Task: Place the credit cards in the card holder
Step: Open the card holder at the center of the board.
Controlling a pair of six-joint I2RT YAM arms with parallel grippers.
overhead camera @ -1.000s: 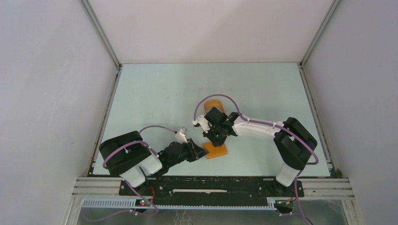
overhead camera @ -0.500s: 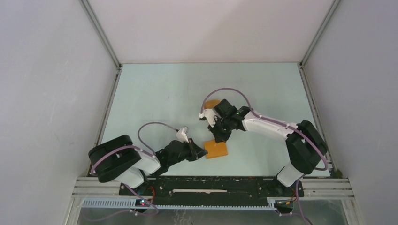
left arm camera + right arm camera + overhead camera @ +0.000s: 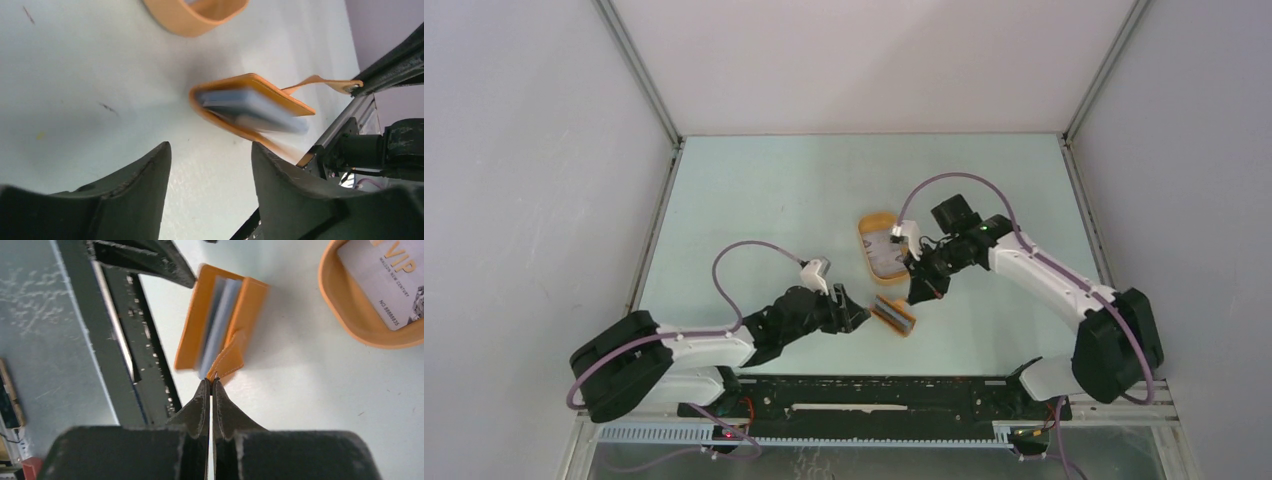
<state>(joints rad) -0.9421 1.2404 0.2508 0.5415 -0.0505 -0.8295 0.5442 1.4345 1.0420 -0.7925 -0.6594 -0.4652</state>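
Your right arm reaches farther right; the card holder (image 3: 894,314), near-centre on the bench (image 3: 754,200), gapes half-open. Right fingers (image 3: 201,407) pinch its floppy strap (image 3: 227,362); left fingers (image 3: 135,190) are released. Likely light, slippery: grip its spine.

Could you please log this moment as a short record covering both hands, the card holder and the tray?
card holder: flat orange-tan bifold wallet, partly open, blurred
sleeves in holder: pale grey-blue plastic card sleeves between its halves
left hand: open, wallet ahead of it, not between its fingers
right hand: shut on the wallet's strap tab
tray: oval orange rimmed tray, apart from the wallet
card in tray: white card printed VIP
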